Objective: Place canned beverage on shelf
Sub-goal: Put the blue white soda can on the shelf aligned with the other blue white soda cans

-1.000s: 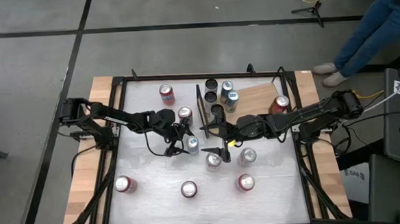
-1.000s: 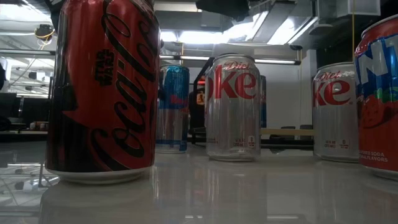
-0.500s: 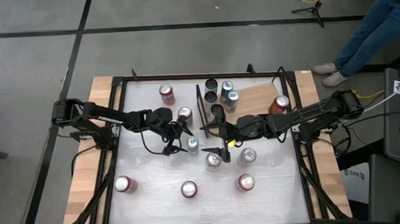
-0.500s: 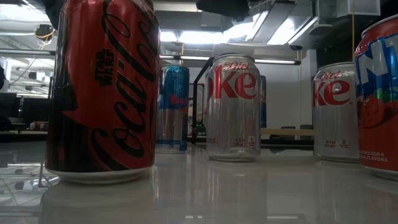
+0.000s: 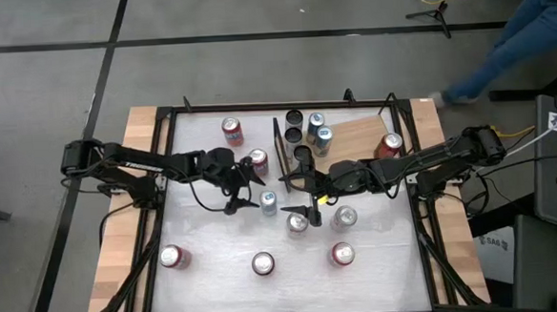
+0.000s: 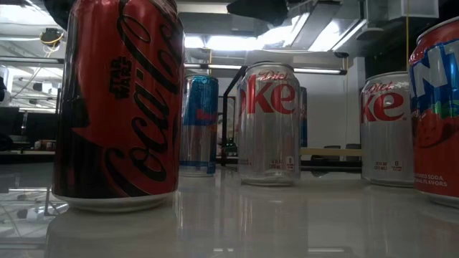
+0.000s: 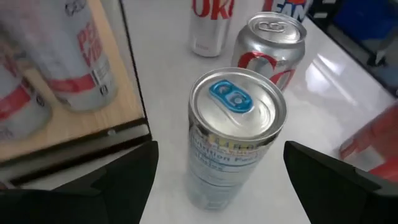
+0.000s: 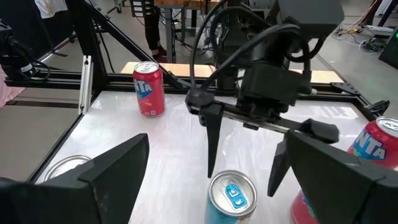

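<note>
We see the left gripper (image 5: 247,189) jaws wide, straddling the slim can (image 7: 235,134) untouched; right gripper (image 5: 300,197) wide, beside shelf (image 5: 359,136) edge.

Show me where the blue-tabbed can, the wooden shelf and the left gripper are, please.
Blue-tabbed can (image 7: 236,106): left wrist view, on its silver lid.
Wooden shelf (image 5: 359,137): high view, on the bare board.
Left gripper (image 8: 242,165): right wrist view, midway between its open fingertips, above the can.
</note>
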`<action>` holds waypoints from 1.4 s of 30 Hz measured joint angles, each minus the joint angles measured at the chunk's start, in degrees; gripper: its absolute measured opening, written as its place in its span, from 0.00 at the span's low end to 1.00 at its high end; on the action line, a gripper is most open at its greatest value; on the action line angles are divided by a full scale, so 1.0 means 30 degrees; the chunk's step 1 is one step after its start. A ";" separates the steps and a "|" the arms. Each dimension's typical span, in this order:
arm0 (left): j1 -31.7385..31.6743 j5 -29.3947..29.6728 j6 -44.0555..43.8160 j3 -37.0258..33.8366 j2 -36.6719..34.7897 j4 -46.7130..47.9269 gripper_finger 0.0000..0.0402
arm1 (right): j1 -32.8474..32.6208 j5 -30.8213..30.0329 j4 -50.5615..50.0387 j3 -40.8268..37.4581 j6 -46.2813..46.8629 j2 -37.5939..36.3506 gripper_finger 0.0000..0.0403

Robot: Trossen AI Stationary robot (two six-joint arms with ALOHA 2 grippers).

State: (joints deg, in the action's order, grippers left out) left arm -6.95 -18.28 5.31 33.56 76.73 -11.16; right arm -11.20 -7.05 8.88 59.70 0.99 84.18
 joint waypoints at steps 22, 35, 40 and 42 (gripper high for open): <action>0.2838 0.2628 -0.5772 0.0000 -0.2610 0.4790 0.75 | 0.0000 -0.6441 -0.2591 0.0006 0.0540 0.1349 0.91; 0.6363 0.7751 -0.8003 0.0006 -0.1540 0.2964 0.61 | -0.0058 -0.7643 -0.2433 0.0029 0.0532 0.2769 0.91; 0.6962 0.8649 -0.8296 0.0007 -0.0513 0.2354 0.57 | -0.0358 -0.7872 -0.2401 0.0027 0.0477 0.2765 0.91; 0.7142 0.8847 -0.8302 0.0007 -0.0134 0.2249 0.56 | -0.0603 -0.8368 -0.2315 -0.0007 -0.0130 0.2754 0.91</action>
State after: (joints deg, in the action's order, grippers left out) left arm 14.47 8.26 -19.59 33.58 76.33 -4.42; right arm -13.01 -32.15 1.94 59.68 0.60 92.44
